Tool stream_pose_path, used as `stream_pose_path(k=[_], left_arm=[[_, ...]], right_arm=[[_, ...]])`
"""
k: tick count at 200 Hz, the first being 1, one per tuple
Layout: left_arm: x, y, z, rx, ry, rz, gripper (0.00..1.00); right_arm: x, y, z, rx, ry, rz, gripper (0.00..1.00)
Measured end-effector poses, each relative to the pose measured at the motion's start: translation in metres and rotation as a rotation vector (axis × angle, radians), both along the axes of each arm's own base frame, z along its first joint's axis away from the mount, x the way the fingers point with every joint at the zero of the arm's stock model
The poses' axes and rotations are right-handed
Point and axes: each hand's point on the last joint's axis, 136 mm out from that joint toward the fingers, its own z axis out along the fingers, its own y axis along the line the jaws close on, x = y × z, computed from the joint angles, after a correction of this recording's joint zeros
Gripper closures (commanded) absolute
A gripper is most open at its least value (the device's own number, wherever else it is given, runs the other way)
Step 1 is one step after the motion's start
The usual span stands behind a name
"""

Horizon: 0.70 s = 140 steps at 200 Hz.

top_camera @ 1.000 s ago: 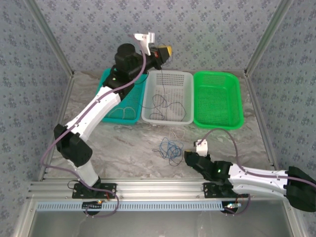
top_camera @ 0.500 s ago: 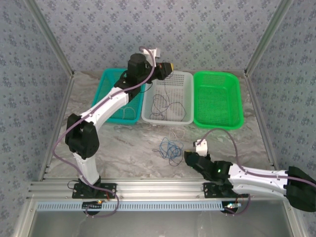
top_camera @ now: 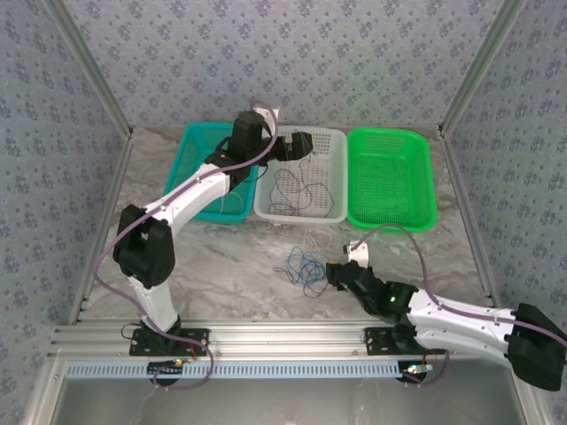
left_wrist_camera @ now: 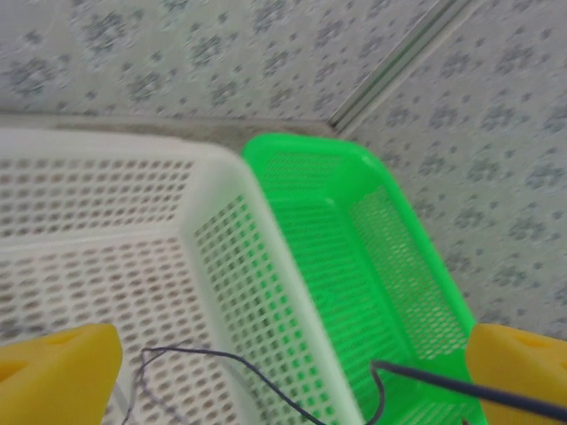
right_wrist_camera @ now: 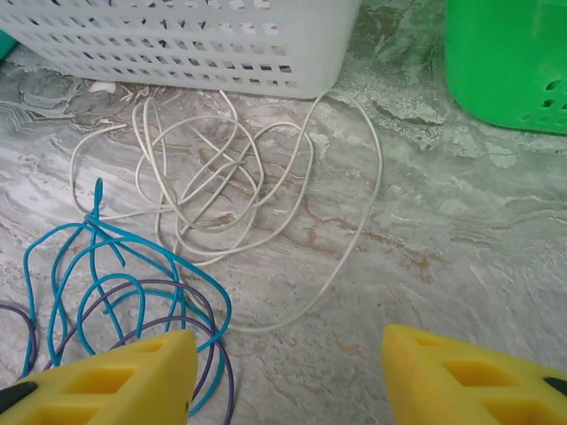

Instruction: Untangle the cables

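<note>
jaws of the left gripper (left_wrist_camera: 292,354) are wide open and hold nothing, up over the white basket (left_wrist_camera: 221,230) where a dark cable (left_wrist_camera: 204,352) lies. right gripper (right_wrist_camera: 288,354) is half open and empty, low over the table (right_wrist_camera: 461,266); the blue cable (right_wrist_camera: 93,221) lies just left of it, the white cable (right_wrist_camera: 221,177) straight ahead

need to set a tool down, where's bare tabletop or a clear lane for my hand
Bare marble table lies between the left arm and the blue and purple cable tangle, and in front of the green basket. Crowded: in front of the white basket, with the whitish cable and right gripper.
</note>
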Motion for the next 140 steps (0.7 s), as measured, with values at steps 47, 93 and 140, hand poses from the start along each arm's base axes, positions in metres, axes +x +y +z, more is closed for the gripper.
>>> stream_pose_path(k=[47,93,140], left_arm=[[-0.01,0.02,-0.006,0.183,0.051,0.014,0.01],[-0.016,0.027,-0.026,0.303,0.09,-0.023,0.0],[-0.027,0.032,-0.066,0.359,0.167,-0.047,0.01]], right_arm=[[0.012,0.004,-0.01,-0.008,0.061,0.019,0.43],[0.026,0.029,-0.001,-0.041,0.083,0.07,0.43],[0.043,0.031,0.038,-0.022,-0.023,0.079,0.44]])
